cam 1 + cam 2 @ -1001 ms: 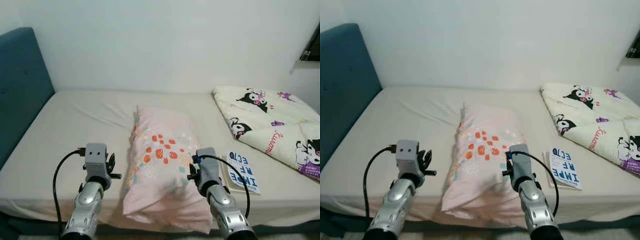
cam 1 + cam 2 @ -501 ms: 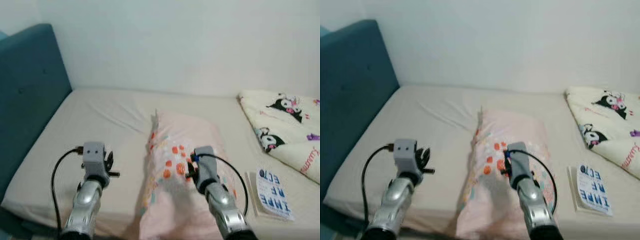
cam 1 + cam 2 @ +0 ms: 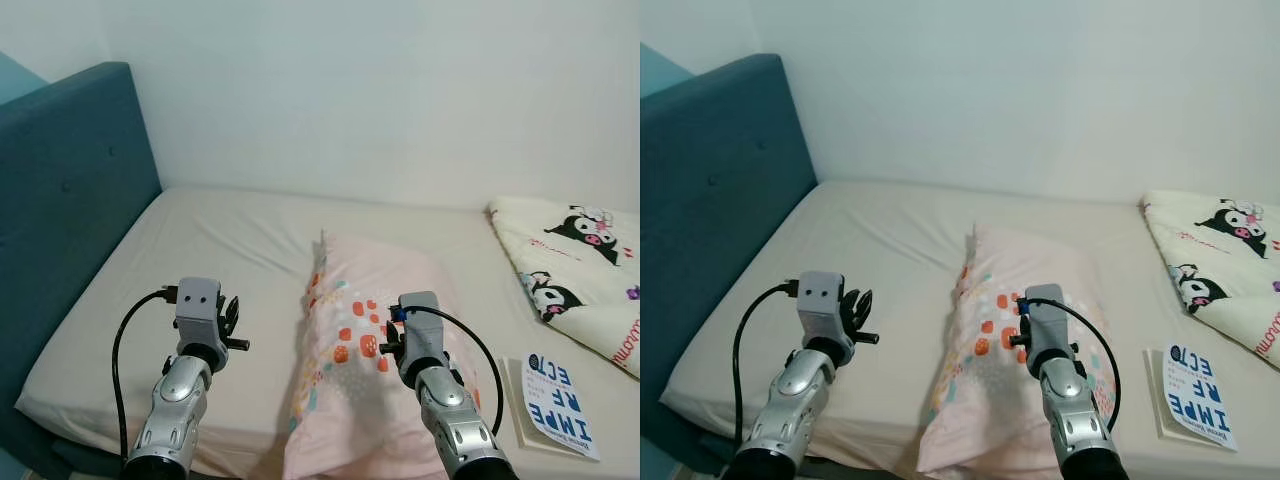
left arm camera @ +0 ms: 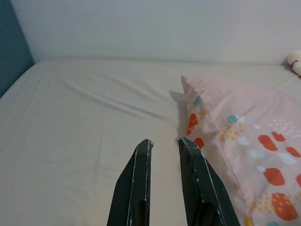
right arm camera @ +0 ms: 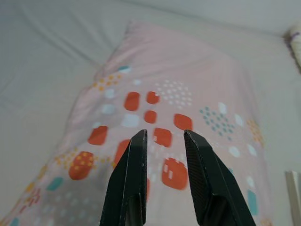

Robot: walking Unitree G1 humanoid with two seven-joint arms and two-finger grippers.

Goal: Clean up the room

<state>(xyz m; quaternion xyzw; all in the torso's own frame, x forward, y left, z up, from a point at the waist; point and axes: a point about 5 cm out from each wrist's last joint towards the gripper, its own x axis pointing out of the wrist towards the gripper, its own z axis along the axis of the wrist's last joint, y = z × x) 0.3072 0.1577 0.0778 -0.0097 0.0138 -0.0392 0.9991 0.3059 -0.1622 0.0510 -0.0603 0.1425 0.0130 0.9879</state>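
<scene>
Pink pillow (image 3: 375, 350) sprawls to the bed's (image 3: 150, 300) front edge: soft, light. Right hand (image 5: 162, 136) above it and left hand (image 4: 164, 143) alongside, both slightly parted, empty; pinching a corner looks best.

Pink pillow (image 3: 375, 350) with orange patches, lengthwise on the beige bed (image 3: 190, 270).
</scene>
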